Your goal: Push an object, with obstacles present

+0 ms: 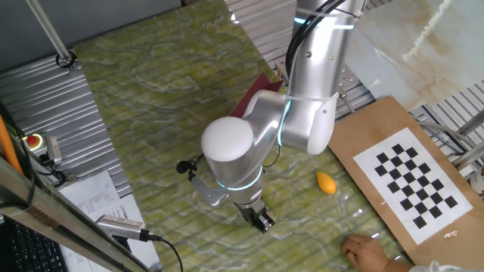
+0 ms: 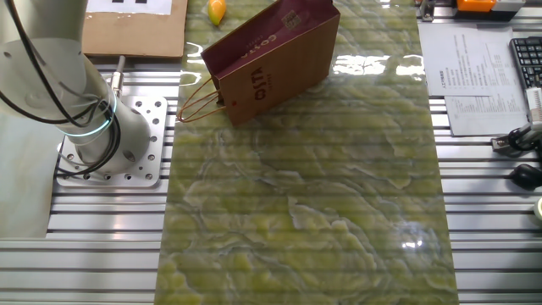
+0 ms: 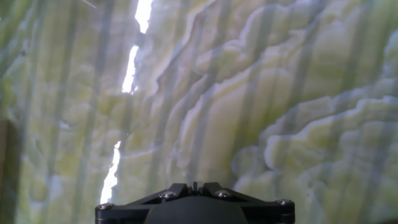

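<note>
My gripper (image 1: 262, 221) hangs low over the green marbled mat (image 1: 151, 98), near its front edge. In the hand view the gripper (image 3: 194, 184) shows only at the bottom edge, jaws pressed together, with nothing but mat ahead of it. The tiny pinkish-tan object shows right beside my fingertips in one fixed view. The obstacle, a brown paper bag with a maroon side (image 2: 271, 59), lies on its side at the mat's far end; in one fixed view the bag (image 1: 253, 94) is mostly hidden behind my arm. The gripper is out of frame in the other fixed view.
An orange-yellow oval piece (image 1: 326, 182) lies on the mat right of the gripper and also shows in the other fixed view (image 2: 217, 10). A person's hand (image 1: 364, 248) rests at the mat's near right corner. A cardboard sheet with a checkerboard (image 1: 412, 177) lies to the right.
</note>
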Motion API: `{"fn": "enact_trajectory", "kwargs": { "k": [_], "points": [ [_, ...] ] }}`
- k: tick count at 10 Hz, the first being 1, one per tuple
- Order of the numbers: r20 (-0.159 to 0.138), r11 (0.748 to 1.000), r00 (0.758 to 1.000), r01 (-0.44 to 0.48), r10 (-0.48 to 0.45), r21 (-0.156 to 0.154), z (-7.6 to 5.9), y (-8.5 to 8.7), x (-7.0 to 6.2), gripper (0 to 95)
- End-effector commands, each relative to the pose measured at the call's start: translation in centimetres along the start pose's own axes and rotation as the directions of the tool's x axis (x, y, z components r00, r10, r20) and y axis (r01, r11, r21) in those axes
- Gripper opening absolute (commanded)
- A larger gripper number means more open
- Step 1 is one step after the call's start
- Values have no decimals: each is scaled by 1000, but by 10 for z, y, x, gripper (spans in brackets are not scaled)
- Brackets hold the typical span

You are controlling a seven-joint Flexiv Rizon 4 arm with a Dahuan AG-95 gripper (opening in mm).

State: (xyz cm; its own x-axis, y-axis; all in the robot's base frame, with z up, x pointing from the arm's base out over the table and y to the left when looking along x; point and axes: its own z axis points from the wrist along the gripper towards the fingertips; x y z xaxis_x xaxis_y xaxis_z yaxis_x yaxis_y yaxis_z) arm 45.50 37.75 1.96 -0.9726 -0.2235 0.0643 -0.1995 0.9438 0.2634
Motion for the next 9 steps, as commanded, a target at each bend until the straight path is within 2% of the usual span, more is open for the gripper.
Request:
{"fn": "enact_trajectory", "kwargs": {
  "k": [1,4,6,7,9],
  "points": [
    [-3,1000,1000,2,-2,0,1,-2,9,0],
    [-26,1000,1000,-9,8,-5,3,-7,17,0],
    [-26,1000,1000,-6,6,-1,3,-8,17,0],
    [-12,1000,1000,-14,14,11,3,-8,17,0],
    [11,999,999,-44,44,11,3,-8,17,0]
  ]
}}
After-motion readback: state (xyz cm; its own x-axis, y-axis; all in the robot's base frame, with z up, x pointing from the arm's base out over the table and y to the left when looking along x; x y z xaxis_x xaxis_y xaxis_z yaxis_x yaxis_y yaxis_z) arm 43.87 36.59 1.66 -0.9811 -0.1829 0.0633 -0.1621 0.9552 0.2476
